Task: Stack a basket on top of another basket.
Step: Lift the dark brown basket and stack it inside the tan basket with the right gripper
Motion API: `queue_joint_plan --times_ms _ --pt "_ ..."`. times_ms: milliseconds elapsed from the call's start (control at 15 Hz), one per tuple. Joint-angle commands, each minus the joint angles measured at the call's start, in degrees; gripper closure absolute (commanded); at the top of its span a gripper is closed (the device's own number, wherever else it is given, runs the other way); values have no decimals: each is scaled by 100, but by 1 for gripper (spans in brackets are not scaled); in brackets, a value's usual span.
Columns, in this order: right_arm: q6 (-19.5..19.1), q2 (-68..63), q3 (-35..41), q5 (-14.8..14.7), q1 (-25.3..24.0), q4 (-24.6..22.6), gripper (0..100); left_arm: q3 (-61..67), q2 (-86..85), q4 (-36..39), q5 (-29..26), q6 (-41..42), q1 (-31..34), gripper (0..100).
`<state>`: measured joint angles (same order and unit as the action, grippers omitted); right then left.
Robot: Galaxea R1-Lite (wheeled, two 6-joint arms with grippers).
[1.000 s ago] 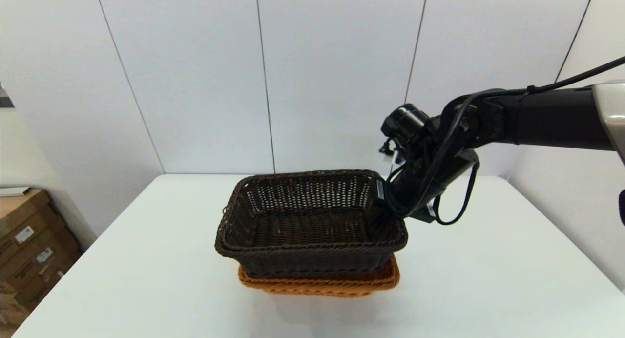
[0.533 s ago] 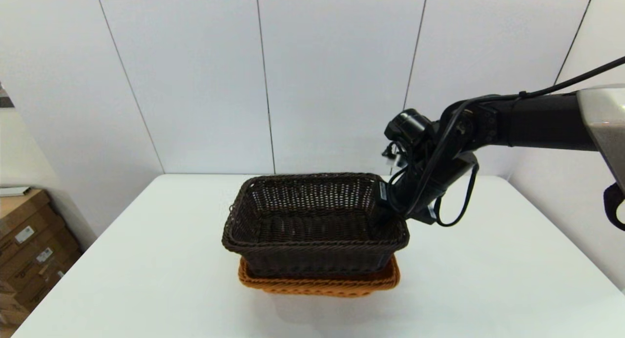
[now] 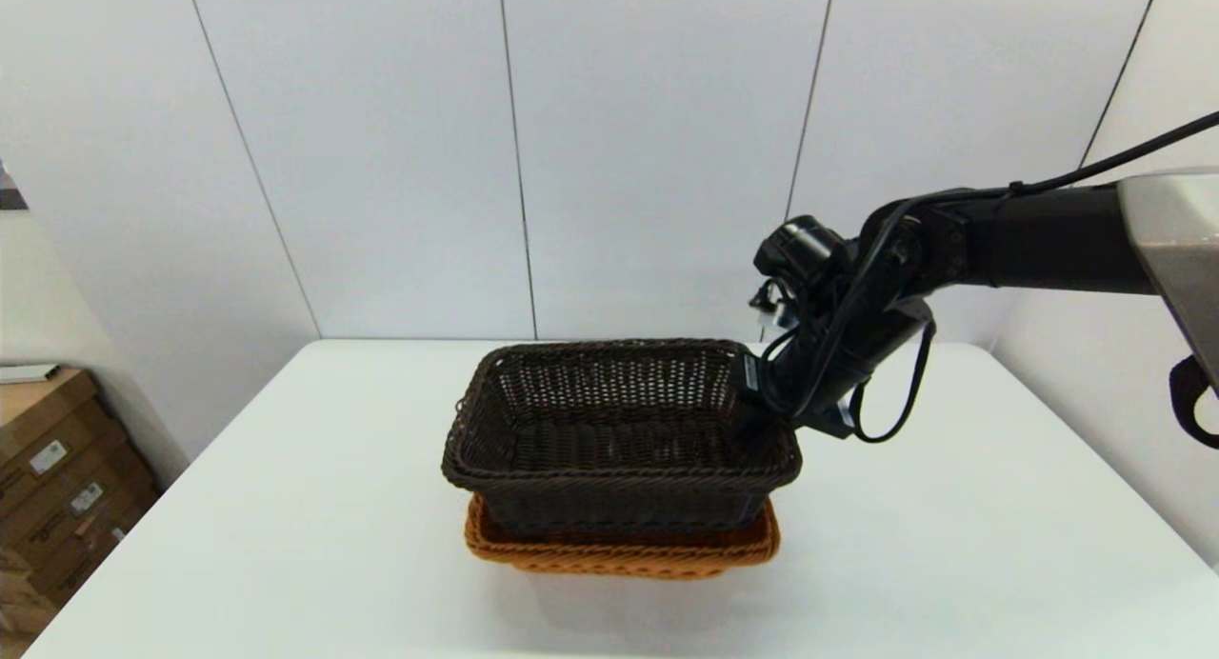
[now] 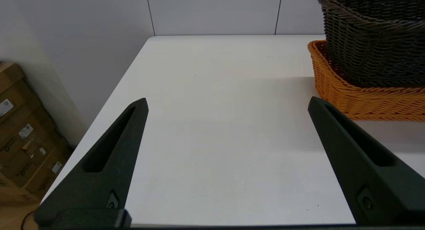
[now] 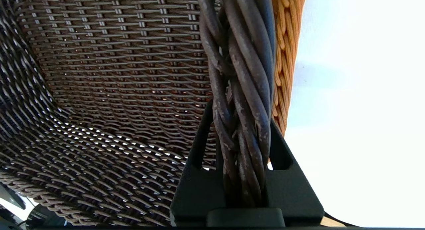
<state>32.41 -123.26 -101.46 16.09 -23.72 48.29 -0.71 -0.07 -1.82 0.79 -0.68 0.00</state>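
The dark brown basket sits inside the orange-tan basket at the table's middle, its base sunk below the orange rim. My right gripper is shut on the dark basket's braided rim at its right end; in the right wrist view both fingers clamp the braid, with the orange weave just beyond. Near the table's front left my left gripper hangs open over bare table, with the dark basket and the orange-tan basket off to one side.
The white table reaches back to a white panelled wall. Cardboard boxes stand on the floor beyond the table's left edge. A black cable loops under my right wrist.
My right gripper has lowered the dark basket a little further into the orange-tan one. The dark basket's raised left end came down and it now sits level and deeper.
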Motion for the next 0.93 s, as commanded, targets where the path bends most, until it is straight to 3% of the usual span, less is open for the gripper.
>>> queue_joint_plan --times_ms 67,200,467,933 --pt "19 -14 30 8 -10 5 100 0 -1 -3 0 -2 0 0" --pt "10 -58 30 -1 -10 -21 100 0 -1 -3 0 -2 0 0" --pt "19 -58 320 -10 -10 -513 100 0 -1 6 9 -2 0 0" --pt "19 -128 390 -10 -1 -522 100 0 -1 -3 9 -2 0 0"
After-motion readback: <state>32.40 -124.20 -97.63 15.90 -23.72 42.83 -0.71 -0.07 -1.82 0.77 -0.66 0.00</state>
